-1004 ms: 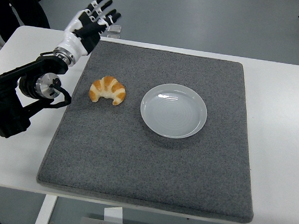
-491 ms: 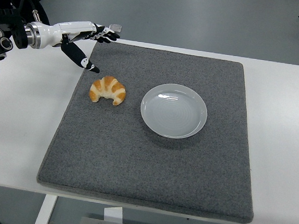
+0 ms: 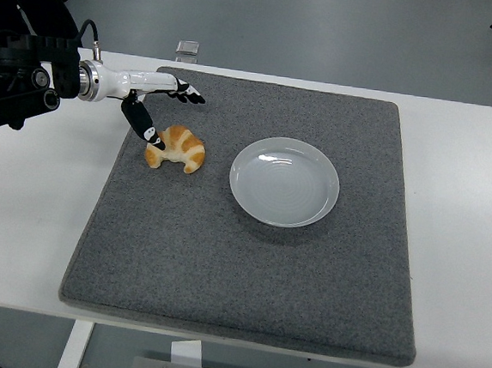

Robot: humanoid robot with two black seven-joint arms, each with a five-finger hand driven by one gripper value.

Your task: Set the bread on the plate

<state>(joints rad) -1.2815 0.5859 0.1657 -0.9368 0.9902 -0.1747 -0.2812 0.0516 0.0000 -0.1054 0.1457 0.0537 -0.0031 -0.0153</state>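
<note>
A white counter [image 3: 470,186] carries a dark grey, coarse-textured rectangular mat [image 3: 248,262] that covers most of its surface. On the left half of the mat lies a golden-brown crescent-shaped croissant [image 3: 178,147]. Its long axis runs roughly left to right, tilted slightly down toward the right; the arch of the crescent faces the far side of the counter and both tips point toward the near edge. It rests flat on the mat, well apart from the plate rim.

To the right of the croissant, near the mat's centre, sits a pale grey round ceramic plate [image 3: 261,204], upright and holding nothing.

The left arm enters from the left edge, black at the upper section and white along the forearm. Its white-and-black left hand [image 3: 154,107] is over the mat's far-left corner. The fingers are apart: four of them [image 3: 187,94] extend rightward above the mat, beyond the croissant's far side, while the thumb reaches down to the croissant's left end. Whether the thumb tip actually touches the bread cannot be determined. The hand does not enclose the croissant.

A small clear object [image 3: 187,49] sits at the counter's far edge, behind the mat; its nature cannot be determined.
</note>
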